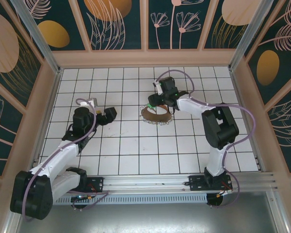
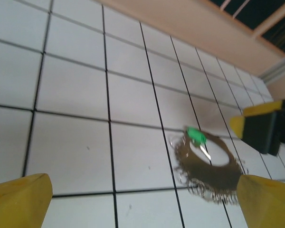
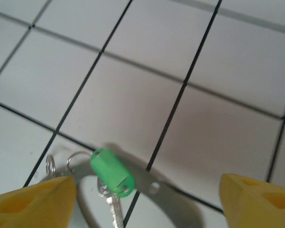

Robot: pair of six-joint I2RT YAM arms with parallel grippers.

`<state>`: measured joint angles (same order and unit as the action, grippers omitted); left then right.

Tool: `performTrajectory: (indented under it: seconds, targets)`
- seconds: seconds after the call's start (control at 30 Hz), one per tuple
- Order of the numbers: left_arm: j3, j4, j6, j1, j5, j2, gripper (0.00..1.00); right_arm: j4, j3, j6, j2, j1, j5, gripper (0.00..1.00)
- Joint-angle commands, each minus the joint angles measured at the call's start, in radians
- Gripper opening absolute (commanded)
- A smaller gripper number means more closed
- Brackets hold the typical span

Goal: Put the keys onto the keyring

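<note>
The keyring is a wide brownish-silver band loop with several small wire rings along its edge, lying flat on the white tiled floor. The key, a silver blade with a bright green tag, rests across the loop's far rim. My right gripper hovers just over the key, open, with its yellow fingers either side of the green tag and touching nothing. My left gripper is open about two tiles left of the keyring, facing it, with the green key in sight.
Wooden walls with patterned panels enclose the tiled floor. The right gripper's black and yellow finger stands just beyond the ring in the left wrist view. A metal rail carries both arm bases at the near edge.
</note>
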<state>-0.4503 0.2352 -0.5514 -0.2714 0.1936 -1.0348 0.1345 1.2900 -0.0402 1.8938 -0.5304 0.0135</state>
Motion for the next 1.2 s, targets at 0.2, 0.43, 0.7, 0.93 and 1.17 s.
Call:
performTrajectory:
  seconds: [0.2,0.43,0.7,0.93,1.17]
  targets:
    - [-0.016,0.036,-0.008,-0.100,-0.021,-0.056,0.99,0.103,0.075,-0.026,0.088,-0.028,-0.003,0.61]
    - [-0.019,0.055,0.007,-0.113,-0.024,-0.108,0.99,0.089,0.094,-0.013,0.149,-0.043,-0.019,0.55]
    - [-0.016,0.058,0.014,-0.117,-0.032,-0.117,0.99,0.084,0.109,-0.010,0.183,-0.057,-0.033,0.45]
    - [-0.016,0.063,0.025,-0.118,-0.023,-0.111,0.99,0.073,0.114,0.006,0.216,-0.084,-0.120,0.33]
    - [-0.011,0.027,0.041,-0.118,-0.047,-0.088,0.99,0.077,0.118,-0.004,0.207,-0.095,-0.152,0.19]
